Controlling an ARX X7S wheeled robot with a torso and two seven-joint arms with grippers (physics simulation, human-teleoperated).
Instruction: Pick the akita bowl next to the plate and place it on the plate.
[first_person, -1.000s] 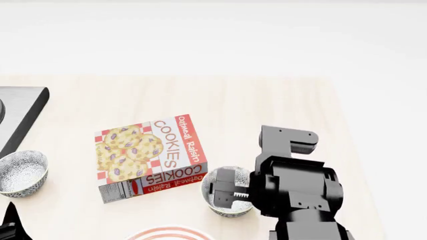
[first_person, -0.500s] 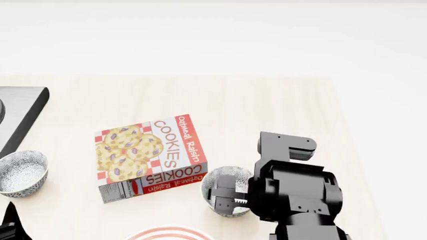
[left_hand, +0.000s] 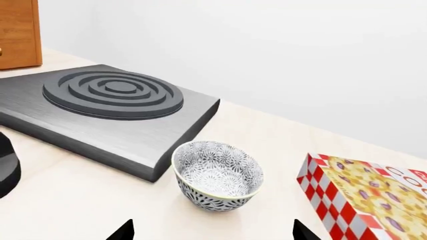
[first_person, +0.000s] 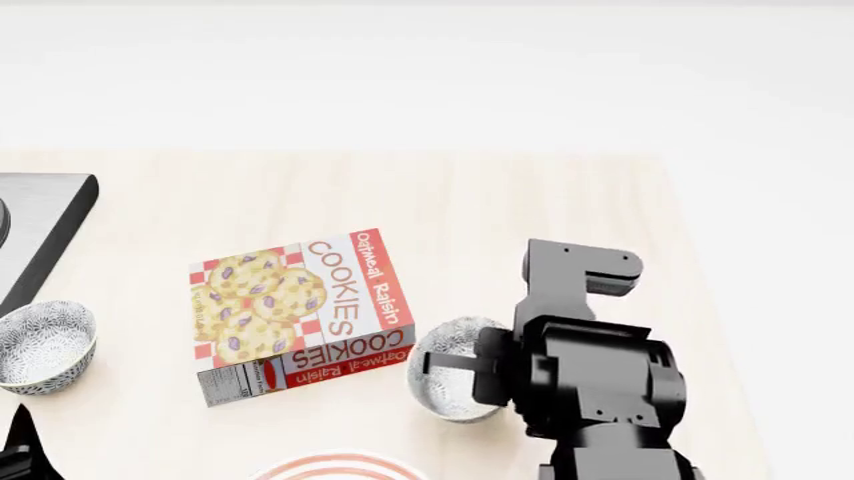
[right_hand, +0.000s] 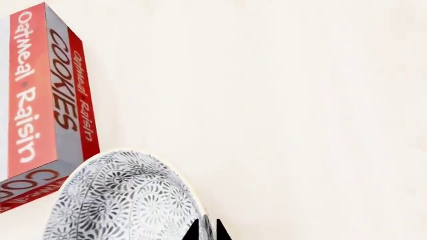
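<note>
1. The akita bowl (first_person: 447, 383) is lifted slightly off the wooden table (first_person: 534, 200) just beside the Oatmeal Raisin cookies box (first_person: 300, 312), off the box's lower right corner in the head view.
2. The right gripper (first_person: 461, 367) is clamped on the akita bowl's rim; the right wrist view shows both fingertips (right_hand: 207, 231) pinching the edge.
3. The plate (first_person: 340, 467) lies near the box, below it, only its red-ringed rim showing.
4. The left gripper (left_hand: 210, 232) is spread wide, holding nothing, near a second patterned bowl (left_hand: 217, 175) beside the stove burner (left_hand: 110, 107).
</note>
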